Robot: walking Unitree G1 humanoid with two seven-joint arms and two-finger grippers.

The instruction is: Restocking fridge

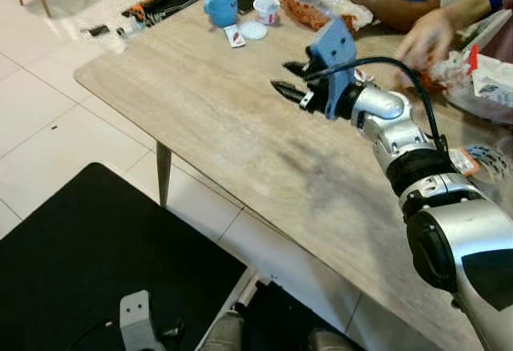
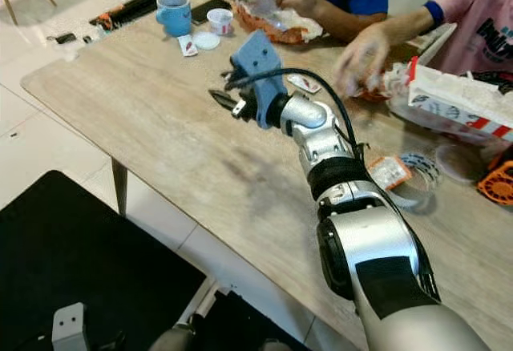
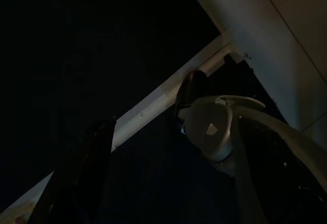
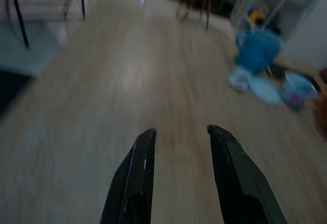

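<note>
My right gripper (image 1: 287, 78) hovers open over the middle of a long wooden table (image 1: 200, 119), with nothing between its fingers. In the right wrist view the two black fingers (image 4: 138, 173) point along the bare tabletop toward a blue mug (image 4: 257, 49). That blue mug (image 1: 220, 2) stands at the table's far end, beside a small yogurt cup (image 1: 266, 10), a white lid (image 1: 254, 31) and a sachet (image 1: 234, 37). The left wrist view is very dark; one black finger (image 3: 82, 178) and part of my own body can be made out.
Two people sit at the far side, their hands (image 2: 361, 54) busy with food wrappers (image 2: 276, 16). A red-and-white box (image 2: 461, 98), a small packet (image 2: 389, 172) and a tape roll (image 2: 421, 167) lie to the right. A black mat (image 1: 96, 263) covers the tiled floor beside the table leg (image 1: 163, 173).
</note>
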